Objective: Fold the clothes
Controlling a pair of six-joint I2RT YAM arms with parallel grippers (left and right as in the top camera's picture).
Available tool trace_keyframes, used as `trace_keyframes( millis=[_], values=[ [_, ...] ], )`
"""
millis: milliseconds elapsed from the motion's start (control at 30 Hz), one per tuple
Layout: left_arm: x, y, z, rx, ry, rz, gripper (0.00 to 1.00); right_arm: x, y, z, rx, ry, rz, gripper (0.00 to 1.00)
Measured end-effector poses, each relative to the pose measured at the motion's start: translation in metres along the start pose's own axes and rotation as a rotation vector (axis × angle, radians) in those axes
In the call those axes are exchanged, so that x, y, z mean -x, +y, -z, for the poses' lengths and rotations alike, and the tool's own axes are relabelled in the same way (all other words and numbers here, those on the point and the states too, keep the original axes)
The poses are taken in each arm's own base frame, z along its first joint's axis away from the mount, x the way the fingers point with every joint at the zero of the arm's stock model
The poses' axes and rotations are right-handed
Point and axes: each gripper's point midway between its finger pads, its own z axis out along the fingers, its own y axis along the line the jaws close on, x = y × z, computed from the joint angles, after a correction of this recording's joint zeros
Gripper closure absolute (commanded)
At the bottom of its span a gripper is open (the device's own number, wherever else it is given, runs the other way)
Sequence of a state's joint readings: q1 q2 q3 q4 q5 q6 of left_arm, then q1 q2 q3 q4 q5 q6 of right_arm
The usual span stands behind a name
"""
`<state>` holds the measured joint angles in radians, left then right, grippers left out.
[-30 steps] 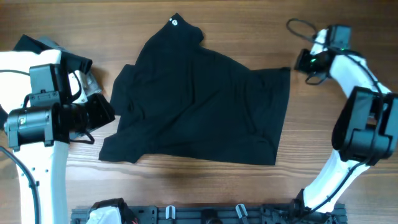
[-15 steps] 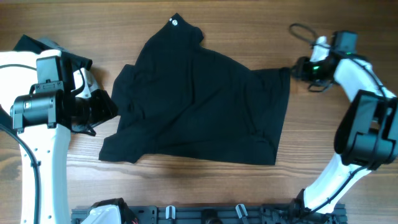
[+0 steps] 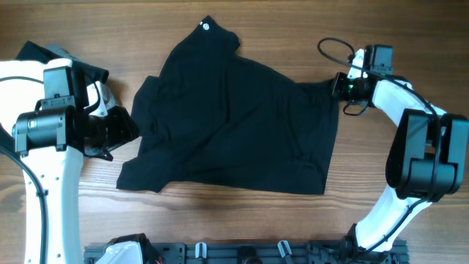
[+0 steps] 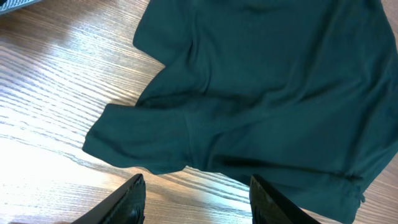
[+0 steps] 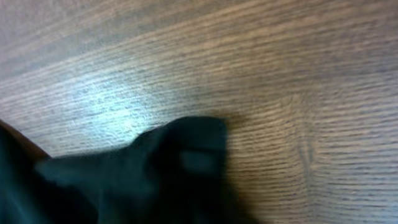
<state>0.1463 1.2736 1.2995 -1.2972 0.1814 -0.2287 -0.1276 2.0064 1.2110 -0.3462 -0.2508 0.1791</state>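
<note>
— Where does the black garment [image 3: 234,125] lie, and how do the jaws stand to it?

— Spread across the middle of the bench [image 3: 220,220], one sleeve and its small round white mark [image 3: 205,27] towards the far edge. The left gripper [image 4: 196,199] stands wide with nothing between its fingers; the garment's left sleeve [image 4: 143,140] lies just ahead of the tips, apart from them. From overhead that gripper sits beside the sleeve, towards the left edge.

— And the right gripper [image 3: 337,86]?

— At the garment's corner nearest the right edge, touching or very nearly so (overhead does not settle which). Whether its jaws are apart or closed on cloth I cannot tell.

— Does its wrist camera not help?

— Little. The view is blurred: a dark fabric corner [image 5: 180,155] on wood grain, and no finger I can pick out.

— Anything else cut off?

— Other clothes [image 3: 44,53], black with some grey, at the far-left corner, mostly hidden behind the left arm.
</note>
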Motion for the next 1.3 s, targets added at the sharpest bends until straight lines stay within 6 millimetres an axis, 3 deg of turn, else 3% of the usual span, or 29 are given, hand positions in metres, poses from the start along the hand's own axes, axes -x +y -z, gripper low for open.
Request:
trace_keyframes(
  millis=[200,300,433,467,500,533,633,700,800,1000,1133,1300],
  values=[
    [0.000,0.000,0.000,0.000,0.000,0.000,0.45,0.007,-0.005,0.004,0.001,-0.010,-0.013,0.96],
    [0.002,-0.001,0.000,-0.003,-0.007,-0.001,0.45,0.038,-0.014,0.019,-0.001,-0.081,-0.028,0.96],
    [0.005,-0.002,0.000,-0.008,-0.021,-0.004,0.44,0.096,-0.030,0.062,-0.010,-0.235,-0.048,0.95],
    [0.006,-0.002,0.000,-0.010,-0.024,-0.005,0.44,0.113,-0.036,0.079,-0.016,-0.287,-0.055,0.68],
    [0.006,-0.003,0.000,-0.012,-0.025,-0.005,0.43,0.130,-0.044,0.100,-0.022,-0.345,-0.066,0.29],
    [0.008,-0.004,0.000,-0.019,-0.033,-0.007,0.42,0.143,-0.051,0.117,-0.030,-0.392,-0.071,0.18],
    [0.015,-0.008,0.001,-0.039,-0.059,-0.014,0.40,0.155,-0.067,0.151,-0.037,-0.446,-0.100,0.15],
    [0.019,-0.013,0.000,-0.053,-0.074,-0.024,0.38,0.146,-0.072,0.156,-0.030,-0.415,-0.120,0.16],
    [0.024,-0.024,-0.002,-0.075,-0.094,-0.060,0.37,0.123,-0.065,0.147,0.009,-0.311,-0.139,0.22],
    [0.025,-0.052,-0.018,-0.110,-0.075,-0.146,0.37,0.037,-0.040,0.128,0.041,0.044,-0.224,0.33],
    [0.025,-0.063,-0.038,-0.111,-0.031,-0.176,0.43,-0.007,-0.024,0.116,0.027,0.202,-0.234,0.34],
    [0.023,-0.068,-0.071,-0.089,0.053,-0.192,0.47,-0.038,-0.014,0.099,-0.061,0.286,-0.203,0.41]
  ],
)
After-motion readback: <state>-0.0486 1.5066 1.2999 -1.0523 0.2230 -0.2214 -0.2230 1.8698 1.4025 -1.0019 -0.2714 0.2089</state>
